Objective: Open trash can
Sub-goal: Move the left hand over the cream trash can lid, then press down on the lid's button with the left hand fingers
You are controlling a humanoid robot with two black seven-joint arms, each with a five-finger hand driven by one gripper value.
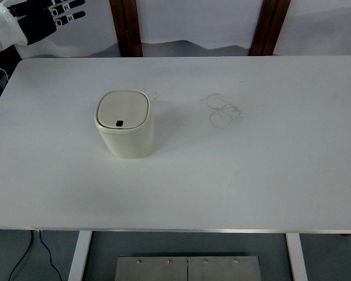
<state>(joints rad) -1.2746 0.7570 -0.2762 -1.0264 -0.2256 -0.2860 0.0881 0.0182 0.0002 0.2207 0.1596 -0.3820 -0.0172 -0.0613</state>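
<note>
A small cream trash can [124,124] stands upright on the white table [251,170], left of centre. Its lid is down and flat, with a small dark button [119,123] near the front edge. My left hand [50,16] is at the top left corner, raised beyond the table's far left edge, well away from the can. Its black fingers are spread and hold nothing. My right hand is not in view.
Faint ring marks [224,110] show on the table right of the can. Two dark wooden posts [126,26] stand behind the table's far edge. A metal plate [187,268] and a cable [38,252] lie below the near edge.
</note>
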